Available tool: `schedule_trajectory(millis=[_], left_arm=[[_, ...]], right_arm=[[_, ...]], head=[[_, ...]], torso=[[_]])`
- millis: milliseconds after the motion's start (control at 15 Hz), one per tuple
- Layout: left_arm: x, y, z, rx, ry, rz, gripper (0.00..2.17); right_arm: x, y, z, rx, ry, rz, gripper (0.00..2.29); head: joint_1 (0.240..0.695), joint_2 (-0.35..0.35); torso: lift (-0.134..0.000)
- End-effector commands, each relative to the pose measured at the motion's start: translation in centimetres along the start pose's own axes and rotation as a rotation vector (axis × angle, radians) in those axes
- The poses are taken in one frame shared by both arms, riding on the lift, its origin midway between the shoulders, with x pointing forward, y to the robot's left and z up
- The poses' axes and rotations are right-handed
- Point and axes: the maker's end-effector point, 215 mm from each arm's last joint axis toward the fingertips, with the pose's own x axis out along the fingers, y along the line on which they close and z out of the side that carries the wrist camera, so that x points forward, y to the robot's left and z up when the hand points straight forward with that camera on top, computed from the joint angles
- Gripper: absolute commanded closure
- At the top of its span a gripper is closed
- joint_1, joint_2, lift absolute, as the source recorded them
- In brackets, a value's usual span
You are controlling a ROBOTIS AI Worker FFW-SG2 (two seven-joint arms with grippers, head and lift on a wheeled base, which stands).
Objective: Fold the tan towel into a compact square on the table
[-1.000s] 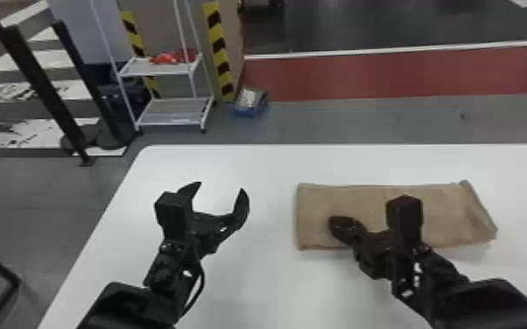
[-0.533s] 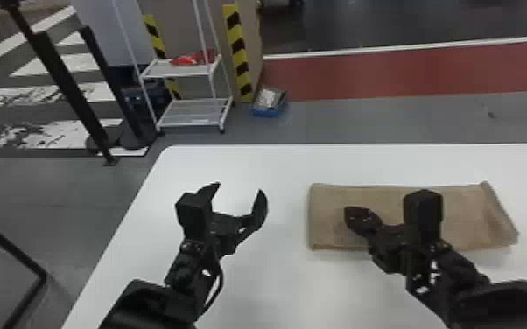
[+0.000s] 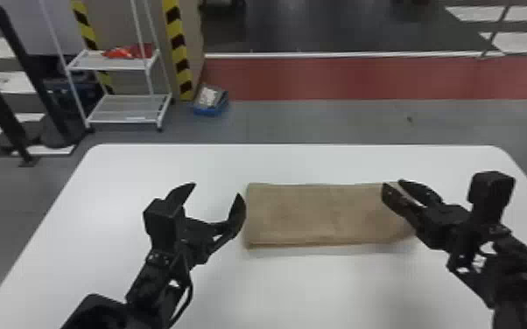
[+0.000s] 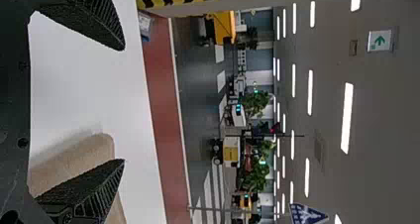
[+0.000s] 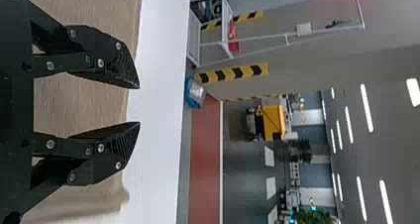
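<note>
Left pincer gapes empty beside the tan towel, right pincer parted over its right end.

Ceiling lights glow white in 2 views; shadows look soft.

The tan towel is matt cloth, finely textured — the table under it smooth, with a soft sheen. On my left gripper the fingers look matt, ribbed; my right gripper has shiny metal screws.
</note>
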Motion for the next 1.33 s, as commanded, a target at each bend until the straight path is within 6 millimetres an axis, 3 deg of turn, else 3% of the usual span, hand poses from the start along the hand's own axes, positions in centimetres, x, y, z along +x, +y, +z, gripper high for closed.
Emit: schedule_trajectory(millis=[0, 67, 133, 267, 333, 400, 467, 533, 667, 800, 933, 1267], left_arm=[[0.8, -5.3, 0.8, 0.009, -0.014, -0.088, 0.07], [1.3, -7.3, 0.7, 0.018, -0.010, -0.119, 0.07], [1.8, -9.1, 0.8, 0.025, -0.008, -0.149, 0.09], [2.9, -10.5, 0.7, 0.015, 0.019, -0.177, 0.28], [3.2, -11.0, -1.0, 0.017, 0.077, -0.187, 0.47], [3.4, -11.4, -2.0, 0.016, 0.110, -0.204, 0.82], [3.5, -11.3, -3.2, 0.011, 0.139, -0.202, 1.51], [3.7, -11.4, -3.9, -0.006, 0.157, -0.194, 2.06], [4.5, -10.5, -5.6, -0.003, 0.195, -0.179, 2.14], [4.6, -9.5, -6.0, -0.010, 0.206, -0.170, 2.14], [4.8, -7.7, -7.2, -0.010, 0.237, -0.146, 2.14], [4.7, -5.7, -8.3, -0.006, 0.258, -0.134, 2.14]], right_arm=[[-3.0, -7.3, 1.1, 0.032, -0.024, -0.099, 0.05], [-4.4, -9.5, 1.2, 0.056, -0.036, -0.127, 0.06], [-5.6, -11.3, 1.1, 0.068, -0.041, -0.152, 0.07], [-6.6, -13.1, 0.8, 0.076, -0.038, -0.179, 0.07], [-6.5, -13.3, 0.8, 0.071, -0.040, -0.179, 0.07], [-6.3, -13.1, 1.0, 0.073, -0.047, -0.173, 0.07], [-5.9, -12.5, 0.8, 0.080, -0.045, -0.153, 0.07], [-5.5, -11.8, 0.9, 0.105, -0.051, -0.135, 0.07], [-4.5, -10.7, 0.4, 0.130, -0.050, -0.113, 0.07], [-3.8, -10.5, -0.3, 0.142, -0.041, -0.107, 0.07], [-2.5, -9.8, -1.0, 0.155, -0.025, -0.092, 0.07], [0.6, -8.4, -3.5, 0.146, 0.042, -0.065, 0.07]], head=[[0.695, -0.064], [0.695, -0.160], [0.695, -0.208], [0.695, -0.288], [0.695, -0.313], [0.695, -0.332], [0.695, -0.350], [0.695, -0.350], [0.695, -0.350], [0.695, -0.335], [0.695, -0.311], [0.695, -0.261]], torso=[[-0.109], [-0.109], [-0.109], [-0.109], [-0.109], [-0.109], [-0.109], [-0.109], [-0.109], [-0.109], [-0.109], [-0.109]])
